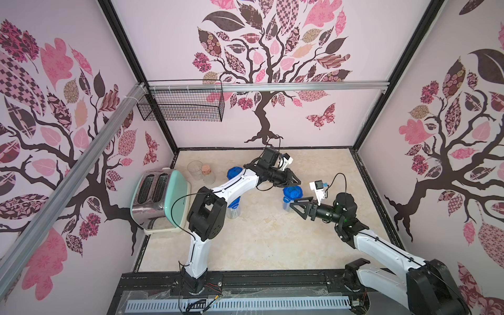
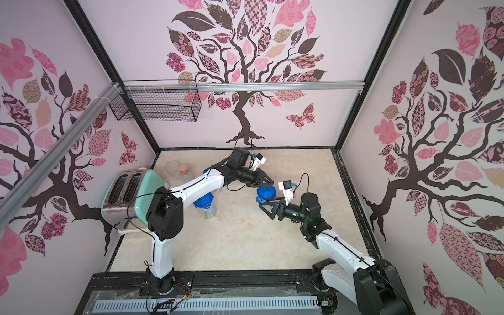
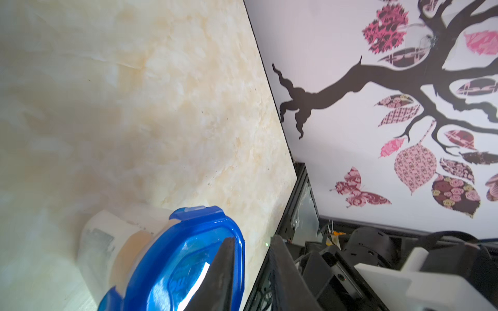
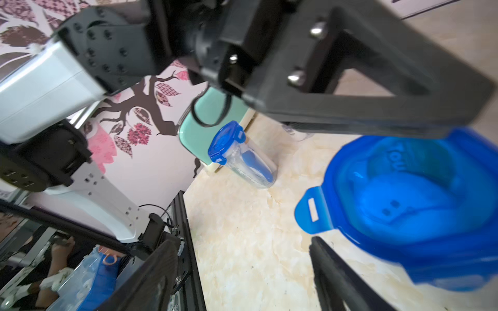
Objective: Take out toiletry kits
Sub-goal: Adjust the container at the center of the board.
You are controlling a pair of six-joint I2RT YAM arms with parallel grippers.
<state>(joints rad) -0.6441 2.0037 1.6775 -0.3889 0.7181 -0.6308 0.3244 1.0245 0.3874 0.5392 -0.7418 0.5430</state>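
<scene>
Left gripper (image 1: 298,181) is hanging right over the blue lid (image 1: 292,192) of the canister (image 1: 286,206) that stands out in the open on the tabletop (image 1: 259,240). Its jaws are cracked open just a little with nothing between them. In the left wrist view one finger (image 3: 223,272) sits across the lid's edge, but I can't tell if it's actually touching.

Right gripper (image 1: 296,210) is up at lid height, just beside that same canister's blue lid, on the side nearer the right arm. Its jaws are spread wide and empty; the right wrist view shows only bare tabletop between them. The same view shows one clip (image 4: 310,212) on the lid flipped out flat, and the lid itself is sitting on the canister.

As for the task's things, one toiletry kit (image 3: 126,242) is inside this canister. Through the wall I only get pale and peachy shapes, too blurry to name.

Well apart from the canister, under the left arm's forearm, stands a second canister (image 2: 210,212) with its lid on. Another toiletry kit (image 4: 254,165) is inside it, showing a blue piece and some white.

A third canister (image 1: 234,172) is also well apart from the first, mostly hidden behind the left arm. Further off from the canister, past those two, there's a mint toaster (image 1: 161,199), a cork-stoppered jar (image 1: 207,174) and a clear cup (image 1: 195,169).
</scene>
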